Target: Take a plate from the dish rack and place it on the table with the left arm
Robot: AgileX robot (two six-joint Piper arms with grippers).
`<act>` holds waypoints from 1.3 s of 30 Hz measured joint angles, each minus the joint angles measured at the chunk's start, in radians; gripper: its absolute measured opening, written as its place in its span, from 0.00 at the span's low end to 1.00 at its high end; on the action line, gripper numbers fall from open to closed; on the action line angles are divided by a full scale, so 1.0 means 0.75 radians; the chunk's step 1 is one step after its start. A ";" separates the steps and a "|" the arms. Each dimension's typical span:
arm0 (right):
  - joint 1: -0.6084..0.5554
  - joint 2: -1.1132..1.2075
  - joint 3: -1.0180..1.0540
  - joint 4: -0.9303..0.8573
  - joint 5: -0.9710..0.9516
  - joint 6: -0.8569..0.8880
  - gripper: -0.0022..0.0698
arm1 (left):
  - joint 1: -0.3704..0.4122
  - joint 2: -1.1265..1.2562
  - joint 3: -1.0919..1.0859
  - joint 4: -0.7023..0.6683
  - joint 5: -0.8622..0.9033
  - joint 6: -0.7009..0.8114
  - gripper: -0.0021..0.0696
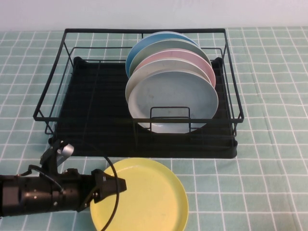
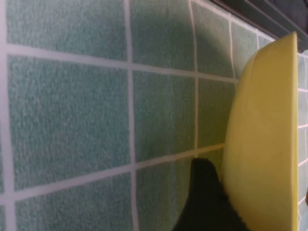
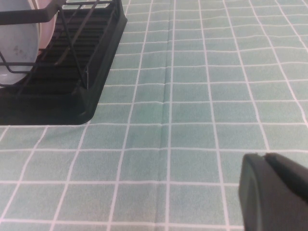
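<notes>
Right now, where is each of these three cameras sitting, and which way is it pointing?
High view: raised on the robot's side, angled down at the dish rack, yellow plate and left gripper.
Left wrist view: on the left arm, close to the table; plate rim, one gripper finger.
Right wrist view: low over the table; rack corner, right gripper.
Shared: the rack.
</notes>
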 joint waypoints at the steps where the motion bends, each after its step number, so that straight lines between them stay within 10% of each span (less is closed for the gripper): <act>1: 0.000 0.000 0.000 0.000 0.000 0.000 0.00 | 0.000 0.000 0.000 0.000 0.003 0.002 0.56; 17: 0.000 0.000 0.000 0.000 0.000 0.000 0.00 | 0.275 -0.354 0.000 0.285 0.070 0.022 0.55; 25: 0.000 0.000 0.000 0.000 0.000 0.000 0.00 | 0.294 -0.693 0.000 0.520 0.055 -0.028 0.09; 39: 0.000 0.000 0.000 0.000 0.000 0.000 0.00 | 0.297 -1.237 0.002 0.928 -0.027 -0.545 0.03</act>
